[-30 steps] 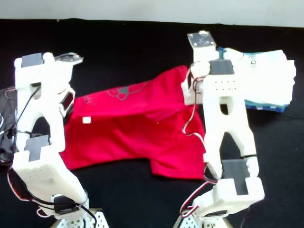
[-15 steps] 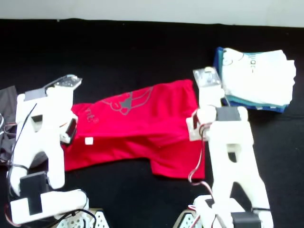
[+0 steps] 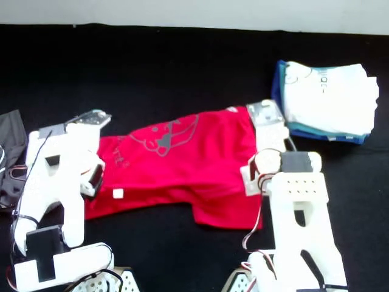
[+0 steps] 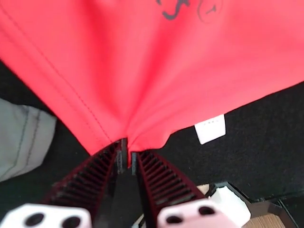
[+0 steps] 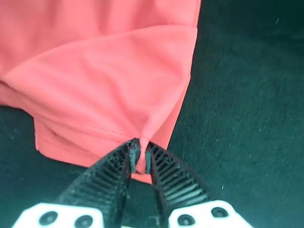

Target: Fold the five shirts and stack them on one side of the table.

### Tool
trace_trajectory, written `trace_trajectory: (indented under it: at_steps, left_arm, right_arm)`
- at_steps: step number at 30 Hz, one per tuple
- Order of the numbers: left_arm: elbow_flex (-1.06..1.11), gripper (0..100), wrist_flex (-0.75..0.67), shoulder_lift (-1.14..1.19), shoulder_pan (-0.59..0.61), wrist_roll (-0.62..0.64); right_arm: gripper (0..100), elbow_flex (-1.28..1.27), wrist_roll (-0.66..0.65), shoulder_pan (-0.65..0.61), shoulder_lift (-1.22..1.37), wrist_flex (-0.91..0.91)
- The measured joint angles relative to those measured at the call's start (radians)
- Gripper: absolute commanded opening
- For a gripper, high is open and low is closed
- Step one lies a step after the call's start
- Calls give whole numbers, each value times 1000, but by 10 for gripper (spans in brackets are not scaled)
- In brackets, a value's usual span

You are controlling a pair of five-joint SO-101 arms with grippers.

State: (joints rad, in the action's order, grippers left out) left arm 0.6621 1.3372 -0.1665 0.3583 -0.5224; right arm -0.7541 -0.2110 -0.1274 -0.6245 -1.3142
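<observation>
Item: red shirt (image 3: 176, 164), one, spread loosely on the black counter (image 3: 182, 67) between my two end effectors, grey print facing up, cloth rumpled and partly doubled over along the edge nearer my bases. Left end effector (image 4: 124, 154): ribbed jaws closed to a narrow slit on a pinch of the shirt's hem, the fabric fanning out from the tips in folds. Right end effector (image 5: 139, 154): likewise pinched tight on a small peak of red cloth at the shirt's opposite side, close to its edge, with bare counter just beside the grip. White tag (image 4: 210, 129): hangs off the shirt's edge just beside my left end effector, lying on the counter. Stack of folded shirts (image 3: 328, 100): white on top, blue beneath, beyond my right end effector and to its outer side, apart from the red shirt. Dark garment (image 3: 9, 158): crumpled at the counter's edge, on the outer side of my left end effector.
</observation>
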Motion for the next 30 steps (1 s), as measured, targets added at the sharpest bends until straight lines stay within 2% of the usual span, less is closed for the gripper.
trace_trajectory:
  at_steps: [8,17,22,30]
  left_arm:
    - [63,9,-97,0,-15,0]
    - [63,9,-63,0,-15,0]
    - [63,9,-52,0,-18,0]
    - [63,9,-52,0,-18,-21]
  right_arm:
    - [5,-74,-2,18,-2,49]
    - [5,-74,-3,21,-15,-12]
    - [5,-74,-66,32,-15,-12]
    - [9,-78,-72,54,-15,-12]
